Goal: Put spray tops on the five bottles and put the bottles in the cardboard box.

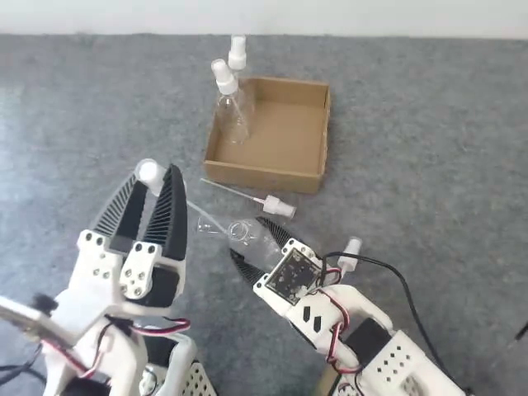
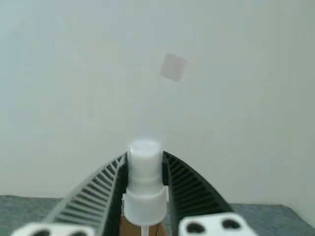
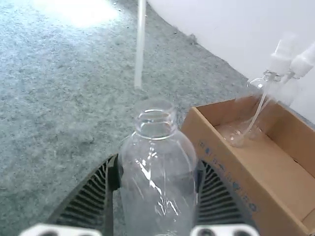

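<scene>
Got the open bottle (image 1: 235, 231) pinched across its body in the right gripper (image 1: 247, 238), fingers pressed on both flanks. Not upright: long axis in line with that gripper, running from the right arm toward the left arm, bare mouth pointing left. Held over the table (image 1: 429, 165) between the two arms, just in front of the cardboard box (image 1: 264, 175). Right arm low at the near right, gripper angled toward the box's near-left corner.

Got a spray top (image 1: 149, 172) clamped in the left gripper (image 1: 155, 172), fingers squeezed on its collar from either side. Upright: long axis vertical, white head up, dip tube (image 3: 140, 44) hanging straight down, tip near the bottle's mouth but apart from it, not inside. Left arm at the near left, gripper raised off the table and aimed at the far wall.

At far centre: the box, open-topped. Upright in its far-left corner: one capped bottle (image 1: 231, 111), top up. Right behind it, at the box's far edge: a second capped bottle (image 1: 238, 54); cannot tell whether inside or outside.

Flat on the table just in front of the box: a loose spray top (image 1: 276, 206), tube pointing left along the front wall. Beside the right arm, next to a black cable (image 1: 384, 265): the last spray top (image 1: 351, 250).
</scene>
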`<state>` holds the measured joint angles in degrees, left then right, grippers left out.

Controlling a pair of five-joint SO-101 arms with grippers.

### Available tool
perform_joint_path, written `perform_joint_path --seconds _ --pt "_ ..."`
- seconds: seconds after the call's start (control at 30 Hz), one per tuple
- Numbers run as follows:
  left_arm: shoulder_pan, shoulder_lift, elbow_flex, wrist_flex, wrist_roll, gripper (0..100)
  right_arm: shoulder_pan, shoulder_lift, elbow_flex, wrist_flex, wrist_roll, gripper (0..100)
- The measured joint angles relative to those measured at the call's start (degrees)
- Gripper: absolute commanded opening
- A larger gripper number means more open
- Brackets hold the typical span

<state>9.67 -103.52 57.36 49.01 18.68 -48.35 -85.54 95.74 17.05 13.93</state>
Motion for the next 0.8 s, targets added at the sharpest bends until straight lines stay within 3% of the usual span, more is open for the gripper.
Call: perform_joint_path --seconds 0.8 --pt "1.1 0.0 5.7 -4.2 0.0 1 -0.4 0.0 0.0 0.1 0.2 4.7"
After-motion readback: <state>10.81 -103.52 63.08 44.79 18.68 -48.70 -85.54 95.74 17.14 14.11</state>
